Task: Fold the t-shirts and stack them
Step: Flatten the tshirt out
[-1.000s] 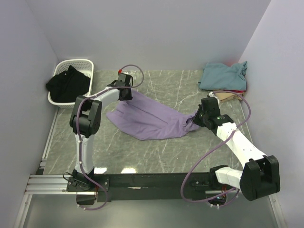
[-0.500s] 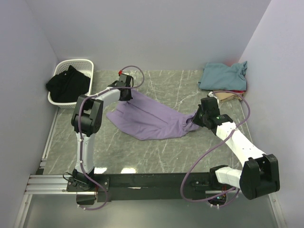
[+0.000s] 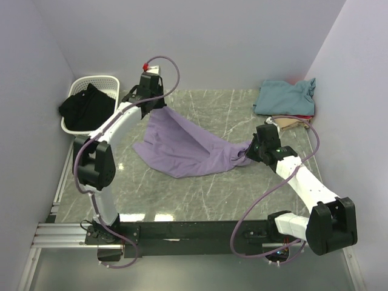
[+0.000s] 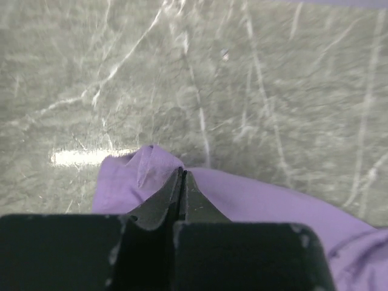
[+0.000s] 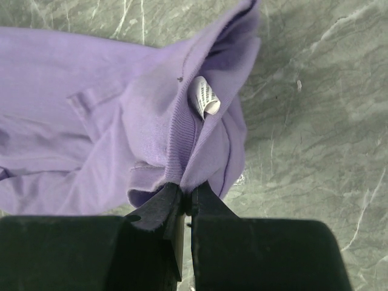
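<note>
A lavender t-shirt (image 3: 188,145) stretches across the middle of the marble table, rumpled. My left gripper (image 3: 151,104) is shut on the shirt's far left corner and holds it above the table; in the left wrist view the jaws (image 4: 182,176) pinch a thin fold of the purple cloth (image 4: 254,200). My right gripper (image 3: 251,147) is shut on the shirt's ribbed collar (image 5: 182,127), near the white label (image 5: 205,97). A teal t-shirt (image 3: 285,96) lies folded at the far right on top of a red one (image 3: 308,117) and a tan one (image 3: 291,123).
A white laundry basket (image 3: 77,124) with a black garment (image 3: 88,104) stands at the far left by the wall. Lavender walls close in the table on the left, back and right. A black rail (image 3: 194,230) runs along the near edge.
My left gripper has closed on the shirt's corner, then risen, drawing the cloth up and spreading it. The right gripper has stayed put.
</note>
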`<state>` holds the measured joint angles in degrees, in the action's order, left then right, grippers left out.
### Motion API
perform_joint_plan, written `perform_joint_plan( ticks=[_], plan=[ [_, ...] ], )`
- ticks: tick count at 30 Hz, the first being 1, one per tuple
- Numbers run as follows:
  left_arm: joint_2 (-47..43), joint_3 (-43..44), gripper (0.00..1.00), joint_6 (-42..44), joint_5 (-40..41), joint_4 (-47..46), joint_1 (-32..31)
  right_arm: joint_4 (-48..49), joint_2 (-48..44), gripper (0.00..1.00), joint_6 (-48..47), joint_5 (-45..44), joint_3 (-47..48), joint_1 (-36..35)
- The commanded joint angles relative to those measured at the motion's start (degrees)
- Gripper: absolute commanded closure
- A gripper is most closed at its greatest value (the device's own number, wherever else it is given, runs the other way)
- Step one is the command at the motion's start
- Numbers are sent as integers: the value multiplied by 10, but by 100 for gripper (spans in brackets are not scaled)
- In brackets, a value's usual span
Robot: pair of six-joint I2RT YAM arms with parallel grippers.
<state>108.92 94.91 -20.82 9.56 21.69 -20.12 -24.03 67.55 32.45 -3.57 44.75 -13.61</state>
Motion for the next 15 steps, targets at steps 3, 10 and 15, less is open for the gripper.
perform_joint_plan(
  ticks=[3, 10, 15],
  plan=[
    [-84, -17, 99, 3, -34, -20, 2, 3, -43, 100, -7, -31, -5, 2],
    [-185, -40, 99, 2, 22, -2, 3, -25, -47, 100, -26, -126, 54, 13],
    [-261, -89, 99, -15, 70, 10, 10, -65, -19, 100, -30, -184, 90, 22]
  ],
)
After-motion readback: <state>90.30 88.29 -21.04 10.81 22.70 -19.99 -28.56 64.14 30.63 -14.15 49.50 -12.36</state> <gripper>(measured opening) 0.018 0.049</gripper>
